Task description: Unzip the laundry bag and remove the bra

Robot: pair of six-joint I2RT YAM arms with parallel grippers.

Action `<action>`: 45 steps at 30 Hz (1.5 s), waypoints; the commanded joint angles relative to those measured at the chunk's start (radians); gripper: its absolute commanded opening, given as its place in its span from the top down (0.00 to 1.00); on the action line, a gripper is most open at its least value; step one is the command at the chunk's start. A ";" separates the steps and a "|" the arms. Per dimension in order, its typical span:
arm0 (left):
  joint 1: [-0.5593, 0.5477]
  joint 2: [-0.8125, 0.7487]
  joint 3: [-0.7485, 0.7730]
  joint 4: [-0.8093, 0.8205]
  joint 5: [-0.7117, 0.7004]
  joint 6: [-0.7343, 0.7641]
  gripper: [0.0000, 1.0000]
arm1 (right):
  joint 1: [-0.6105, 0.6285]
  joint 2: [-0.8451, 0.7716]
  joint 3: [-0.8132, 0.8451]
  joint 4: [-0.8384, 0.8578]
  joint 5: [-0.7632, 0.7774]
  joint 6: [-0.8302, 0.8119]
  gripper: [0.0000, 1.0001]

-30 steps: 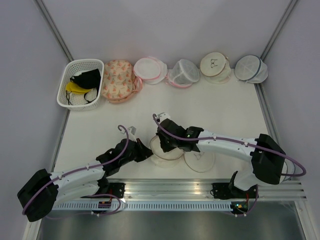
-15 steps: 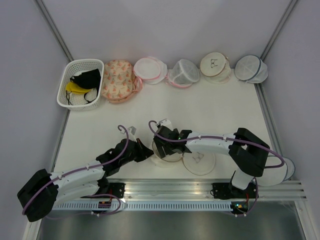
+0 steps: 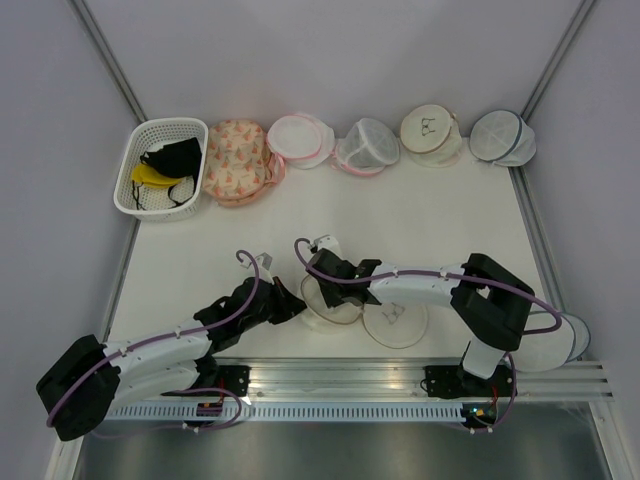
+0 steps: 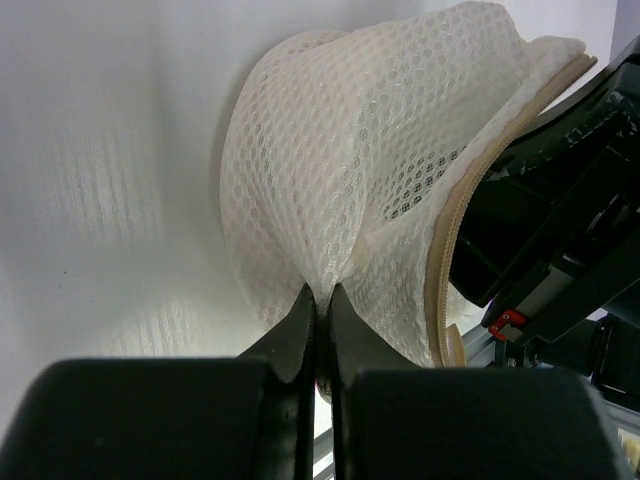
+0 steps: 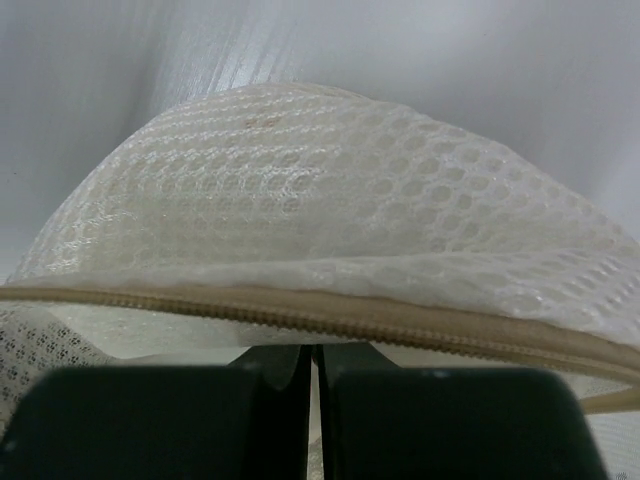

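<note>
Unzipped now. Pinching round cream-white mesh laundry bag (image 4: 380, 150) with left gripper (image 4: 320, 300); right gripper (image 5: 313, 352) squeezed shut at tan zip trim (image 5: 300, 312). Next, probably: take bra out gently.

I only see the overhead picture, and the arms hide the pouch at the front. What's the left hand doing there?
Observer: The left wrist camera shows the left hand closed, pinching a fold of the laundry bag mesh.
Operator: And the other one?
Observer: The right hand is closed too, right beneath the tan zip trim; whether it grips anything is hidden.
Operator: Is the zip open there?
Observer: In that close-up, the stretch in front of that hand looks unzipped.
</note>
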 commanded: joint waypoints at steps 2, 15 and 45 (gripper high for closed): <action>0.002 -0.006 0.015 0.040 0.003 -0.010 0.98 | 0.009 -0.023 0.003 0.058 -0.068 0.022 1.00; 0.002 -0.042 0.059 -0.104 -0.092 -0.038 0.00 | 0.009 -0.329 -0.020 0.023 -0.245 -0.021 0.99; 0.002 -0.259 0.052 -0.267 -0.201 -0.039 0.00 | -0.025 -0.839 0.086 -0.014 -0.335 -0.081 1.00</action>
